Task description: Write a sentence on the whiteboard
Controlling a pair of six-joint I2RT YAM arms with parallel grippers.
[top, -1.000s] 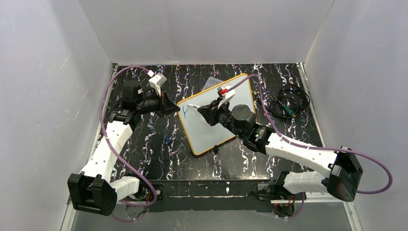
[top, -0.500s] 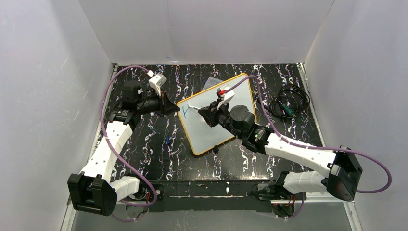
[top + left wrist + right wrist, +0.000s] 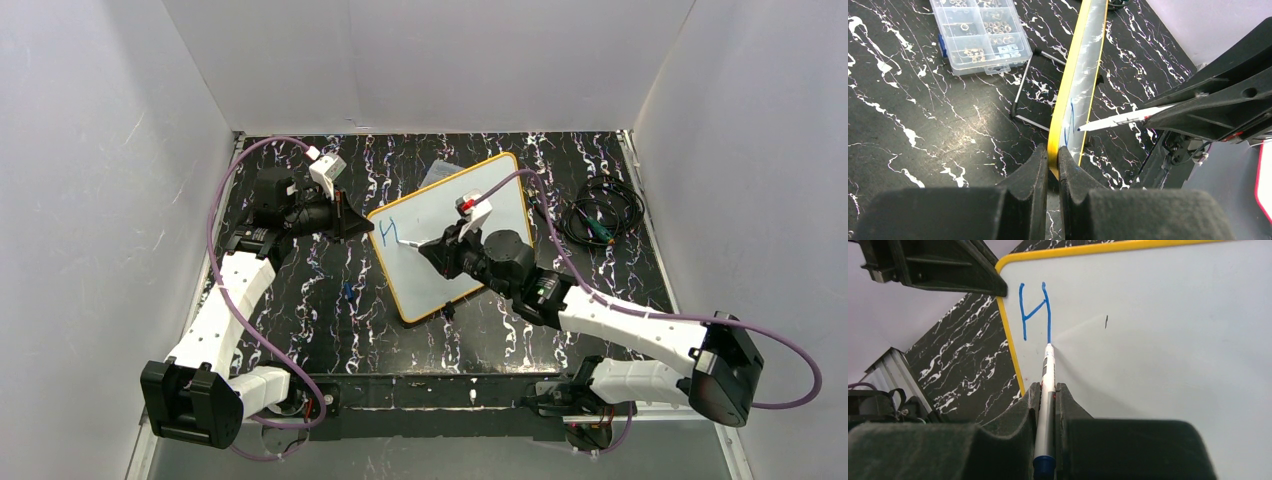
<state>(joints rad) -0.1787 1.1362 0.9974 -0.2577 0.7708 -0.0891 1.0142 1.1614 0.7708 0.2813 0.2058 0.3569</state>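
Marker (image 3: 1048, 385) seemingly on whiteboard (image 3: 1158, 340), right arm (image 3: 620, 322) outstretched

My table (image 3: 330, 330) is black, veined with white like marble. Near its middle the board (image 3: 425, 280) stands tilted, propped from behind by a wire stand (image 3: 1023, 85) whose legs rest on the table. Just behind the board a clear box (image 3: 980, 32) of small parts lies flat. A coil of cables (image 3: 597, 228) lies toward my far right, well apart from the board. A small blue thing (image 3: 347, 290) lies just left of the board; I cannot tell what it is.
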